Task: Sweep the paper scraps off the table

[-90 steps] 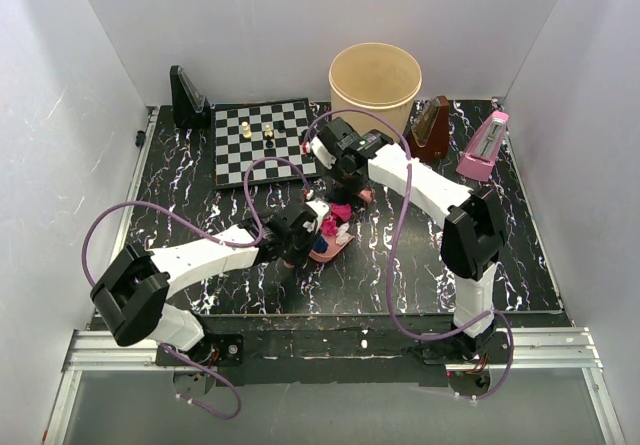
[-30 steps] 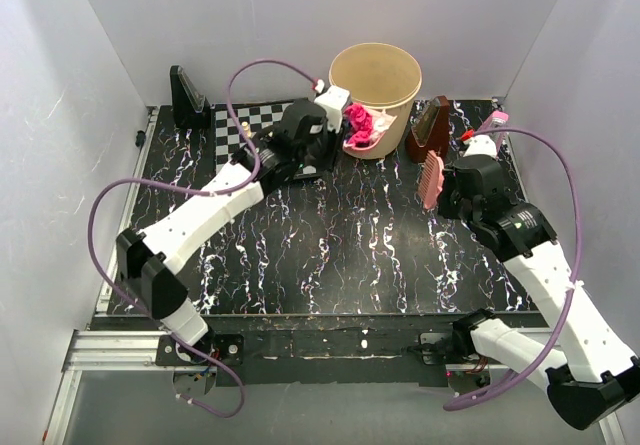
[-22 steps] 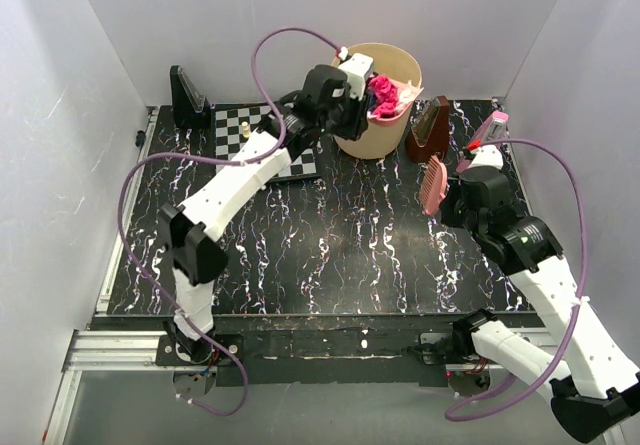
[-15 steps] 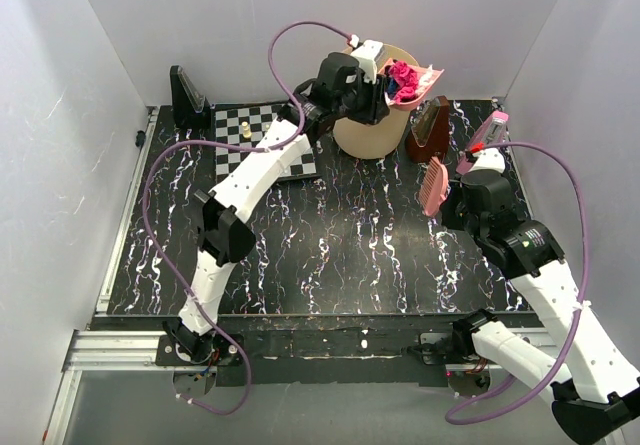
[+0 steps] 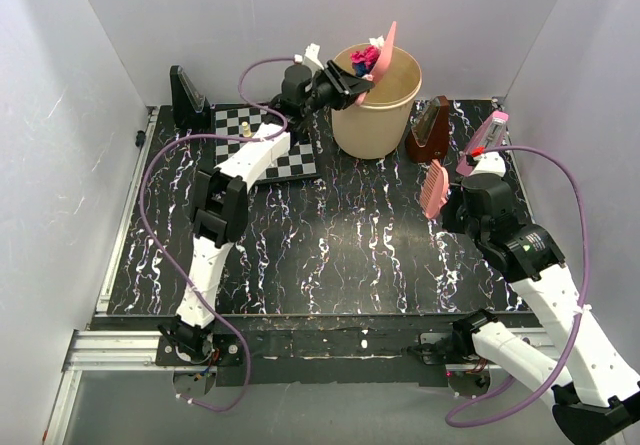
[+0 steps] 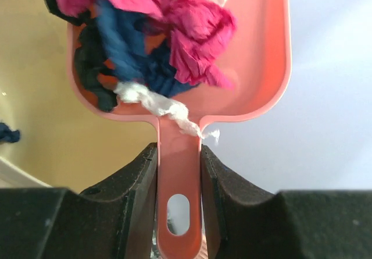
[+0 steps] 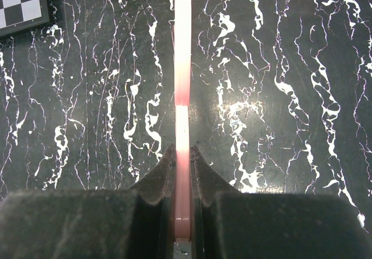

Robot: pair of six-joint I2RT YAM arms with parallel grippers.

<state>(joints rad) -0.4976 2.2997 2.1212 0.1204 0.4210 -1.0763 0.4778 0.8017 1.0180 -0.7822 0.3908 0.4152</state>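
We find left fingers (image 6: 139, 177) clamped on the dustpan (image 6: 256, 67) handle; pan tipped above the bucket (image 5: 375, 115) mouth, paper scraps (image 6: 192, 32) heaped inside it | right fingers (image 7: 156, 183) clamped on the brush (image 7: 182, 67), right of the bucket, over the worktop (image 5: 350, 245)

A: Where is free room lying?
B: Middle of the bench (image 5: 340, 245) is sitting open between the left arm (image 5: 225, 200) and right arm (image 5: 520, 250). Front strip too.
A: What's blocking the back?
B: Bucket (image 5: 375, 115) is standing back centre, with the chessboard (image 5: 295, 163) just left of it. Black stand (image 5: 188, 98) is occupying the back-left corner. Brown metronome (image 5: 430, 130) and pink metronome (image 5: 483, 147) are crowding the back right.
A: Bucket mouth?
B: Dustpan (image 5: 388, 40) is tilting over it, clamped in the left fingers (image 6: 136, 177). The left arm is stretching over the chessboard. Brush (image 5: 433, 187), pinched in the right fingers (image 7: 157, 180), is hanging near the metronomes.
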